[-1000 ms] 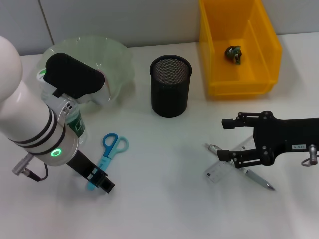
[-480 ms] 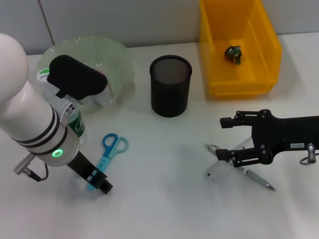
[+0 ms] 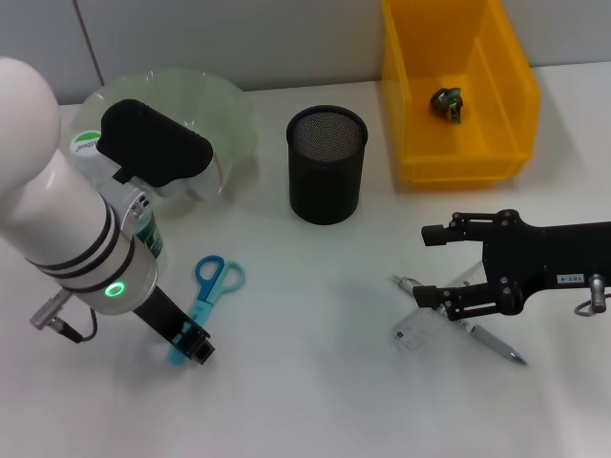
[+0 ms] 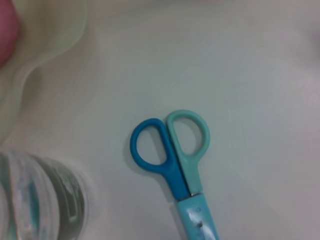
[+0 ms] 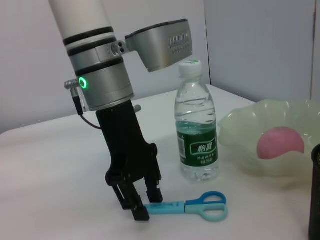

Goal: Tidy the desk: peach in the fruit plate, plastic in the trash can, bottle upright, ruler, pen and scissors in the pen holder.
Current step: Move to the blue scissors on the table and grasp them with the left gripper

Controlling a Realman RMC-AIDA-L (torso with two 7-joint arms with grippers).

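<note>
Our left gripper (image 5: 141, 210) is closing on the blade end of the scissors (image 3: 203, 301) lying beside the bottle (image 5: 196, 127). Next we judge they need lifting into the pen holder (image 3: 326, 164); the right gripper (image 3: 431, 265) waits spread over the pen (image 3: 477, 335).

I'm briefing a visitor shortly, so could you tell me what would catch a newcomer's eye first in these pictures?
Probably the left gripper, lowered onto the blade end of the blue scissors at the desk's front left, beside the upright bottle. Next, the right gripper hovering open over the crossed ruler and pen at front right. Behind stand the black mesh pen holder and the yellow bin.
</note>
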